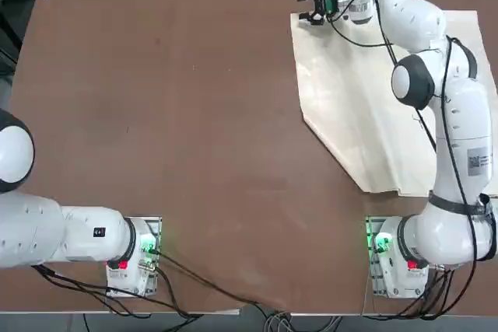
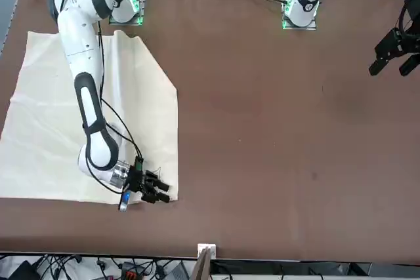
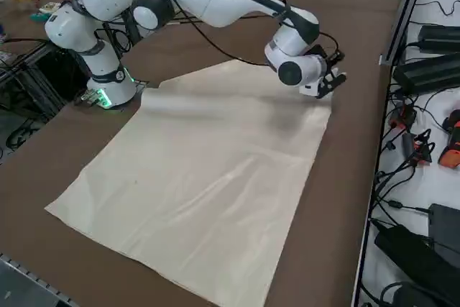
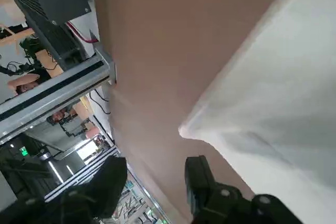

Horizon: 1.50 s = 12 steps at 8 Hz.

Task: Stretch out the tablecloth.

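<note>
The tablecloth (image 1: pixel 373 106) is a large, thin, cream-white sheet, plain and softly creased, lying nearly flat on the brown table (image 1: pixel 171 114) and spreading from its far corner back toward the base of the right arm; one side edge runs slanted rather than square, and faint fold lines cross its middle. The right gripper (image 1: pixel 313 5) hangs low and roughly level right at that far corner, its black fingers (image 4: pixel 202 184) spread apart with a clear gap between them and nothing pinched; in the wrist view the corner of the cloth (image 4: pixel 273 103) lies just ahead of the fingertips, slightly lifted into a soft point, apart from the pads. Beyond the gripper, past the table's far edge, a metal frame rail (image 3: pixel 402 5) runs along, with black cables and power bricks (image 3: pixel 431 62) on the white surface beside it. Bare tabletop stretches away on the hand's other side
</note>
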### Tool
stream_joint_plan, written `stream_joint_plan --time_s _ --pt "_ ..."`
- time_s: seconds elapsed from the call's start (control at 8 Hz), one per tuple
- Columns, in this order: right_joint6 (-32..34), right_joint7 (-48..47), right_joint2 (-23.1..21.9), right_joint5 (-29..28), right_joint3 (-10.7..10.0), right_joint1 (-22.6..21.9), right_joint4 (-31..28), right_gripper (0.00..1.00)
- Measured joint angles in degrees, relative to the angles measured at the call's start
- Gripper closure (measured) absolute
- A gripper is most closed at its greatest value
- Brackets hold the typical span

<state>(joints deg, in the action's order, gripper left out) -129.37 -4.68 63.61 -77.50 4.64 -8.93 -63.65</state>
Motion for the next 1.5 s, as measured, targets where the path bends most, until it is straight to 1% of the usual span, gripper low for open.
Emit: stream_joint_plan --time_s 0.12,0.25,0.38,0.5,0.62,0.75,1.0,1.12,1.25,1.5 --pt "0.0 0.0 0.0 0.1 -0.1 -0.3 0.3 0.11" --pt "0.0 0.1 -0.1 1.5 -0.3 -0.5 0.8 0.00" --pt "0.1 0.1 -0.3 5.4 -0.3 -0.5 1.7 0.00" --pt "0.3 -0.1 -0.9 10.8 -0.3 -0.5 2.1 0.00" --pt "0.9 -0.4 -2.1 16.4 -0.5 -0.5 1.5 0.00" --pt "2.6 -0.7 -3.7 22.1 -1.3 -0.5 -0.2 0.00" --pt "8.8 -0.8 -7.4 30.4 -4.3 -0.6 -5.5 0.00" --pt "11.1 -0.8 -9.5 33.7 -5.4 -0.5 -8.7 0.00" --pt "12.1 -0.8 -11.7 37.5 -5.7 -0.6 -12.1 0.00" --pt "12.5 -0.4 -17.1 47.9 -5.6 -1.5 -19.5 0.00"
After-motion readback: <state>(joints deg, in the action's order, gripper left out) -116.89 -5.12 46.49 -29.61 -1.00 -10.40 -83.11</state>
